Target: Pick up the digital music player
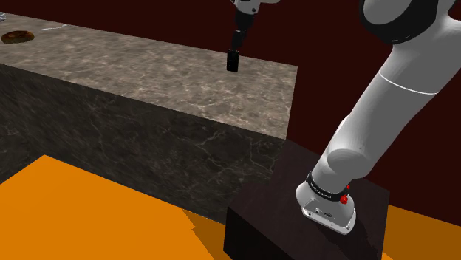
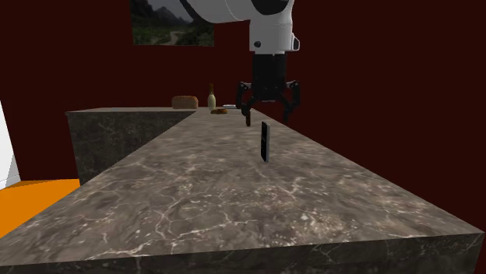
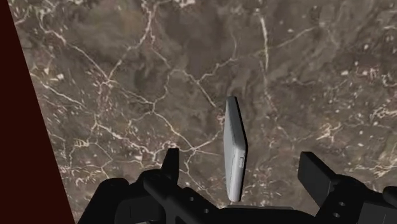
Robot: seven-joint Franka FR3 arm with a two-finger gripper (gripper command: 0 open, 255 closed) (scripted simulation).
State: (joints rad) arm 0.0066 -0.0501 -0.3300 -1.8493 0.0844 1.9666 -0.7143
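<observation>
I see the tool [image 2: 268, 115] hanging over the bench [image 2: 234, 206] with its two black fingers spread wide, gripping nothing. The digital music player [image 2: 265, 142] is a thin slab, dark in the second exterior view and pale grey from the wrist camera. It stands upright on its narrow edge on the marble-patterned top, just under the fingertips. From the wrist camera it sits between the fingers and touches neither. A bottle [image 2: 211, 97] stands far back on the bench in the second exterior view.
</observation>
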